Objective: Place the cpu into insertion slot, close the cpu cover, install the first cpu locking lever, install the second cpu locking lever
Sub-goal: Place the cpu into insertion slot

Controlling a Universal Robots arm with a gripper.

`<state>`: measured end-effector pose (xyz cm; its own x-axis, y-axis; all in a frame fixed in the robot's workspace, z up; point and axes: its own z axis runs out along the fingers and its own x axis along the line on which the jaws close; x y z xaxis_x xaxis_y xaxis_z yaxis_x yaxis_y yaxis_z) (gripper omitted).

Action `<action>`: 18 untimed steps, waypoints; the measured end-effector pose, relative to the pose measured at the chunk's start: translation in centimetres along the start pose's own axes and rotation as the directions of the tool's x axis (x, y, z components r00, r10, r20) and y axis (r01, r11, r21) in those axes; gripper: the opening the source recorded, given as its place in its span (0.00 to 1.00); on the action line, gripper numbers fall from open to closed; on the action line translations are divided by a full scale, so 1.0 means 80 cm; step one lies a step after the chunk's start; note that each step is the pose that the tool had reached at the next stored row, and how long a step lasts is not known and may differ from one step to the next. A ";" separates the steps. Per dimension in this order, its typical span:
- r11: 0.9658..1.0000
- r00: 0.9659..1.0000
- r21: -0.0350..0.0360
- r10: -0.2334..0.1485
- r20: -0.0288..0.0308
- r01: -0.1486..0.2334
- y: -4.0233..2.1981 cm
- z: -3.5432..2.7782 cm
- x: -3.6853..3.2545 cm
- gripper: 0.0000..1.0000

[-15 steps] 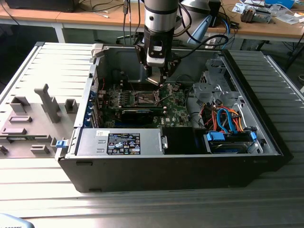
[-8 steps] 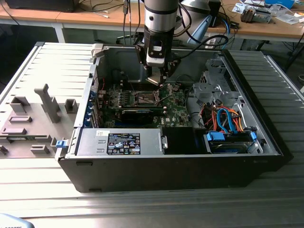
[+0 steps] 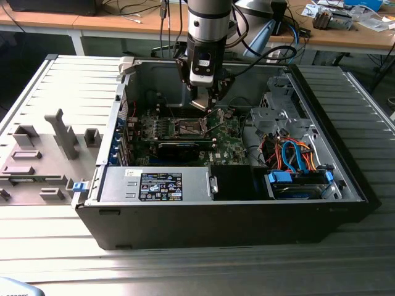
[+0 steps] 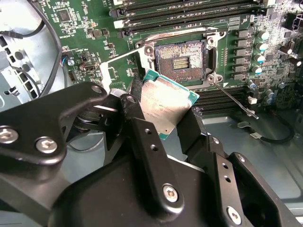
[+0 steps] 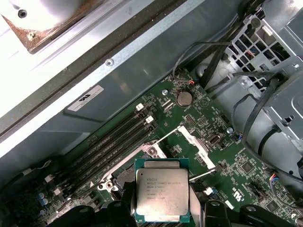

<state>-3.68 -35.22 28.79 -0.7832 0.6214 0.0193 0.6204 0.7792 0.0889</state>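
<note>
My gripper (image 4: 163, 119) is shut on the cpu (image 4: 164, 105), a square chip with a silver top and green edge, held tilted by two opposite sides. In the first wrist view the cpu (image 5: 162, 191) sits between the black fingers (image 5: 214, 210). It hangs just above and beside the insertion slot (image 4: 180, 63), a dark square socket with a silvery rim, open with its contact field bare. The cpu cover (image 5: 193, 141) stands swung open next to the slot. A thin locking lever (image 4: 234, 100) sticks out released. In the exterior view the gripper (image 3: 205, 105) hovers over the slot (image 3: 190, 127).
Long memory slots (image 4: 189, 12) run beside the socket. A long black card (image 3: 179, 147) lies in front of it. The drive cage (image 3: 278, 114), orange and blue cables (image 3: 293, 157) and the case walls (image 3: 117, 123) surround the board. Grey fixtures (image 3: 43, 154) stand outside at the exterior view's left.
</note>
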 end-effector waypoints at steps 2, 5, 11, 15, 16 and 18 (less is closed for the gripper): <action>1.000 1.000 0.000 0.003 0.000 -0.003 0.0000 0.0001 0.0000 0.54; 1.000 1.000 0.000 0.006 0.001 -0.006 0.0000 0.0002 0.0000 0.54; 1.000 1.000 0.000 0.012 0.001 -0.012 0.0000 0.0003 0.0000 0.54; 1.000 1.000 0.000 0.016 0.001 -0.016 0.0000 0.0005 0.0000 0.54; 1.000 1.000 0.000 0.017 0.002 -0.017 0.0000 0.0005 0.0000 0.54; 1.000 1.000 0.000 0.020 0.002 -0.020 0.0000 0.0006 0.0000 0.54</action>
<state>-3.68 -35.22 28.75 -0.7705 0.6371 0.0193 0.6361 0.7665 0.0889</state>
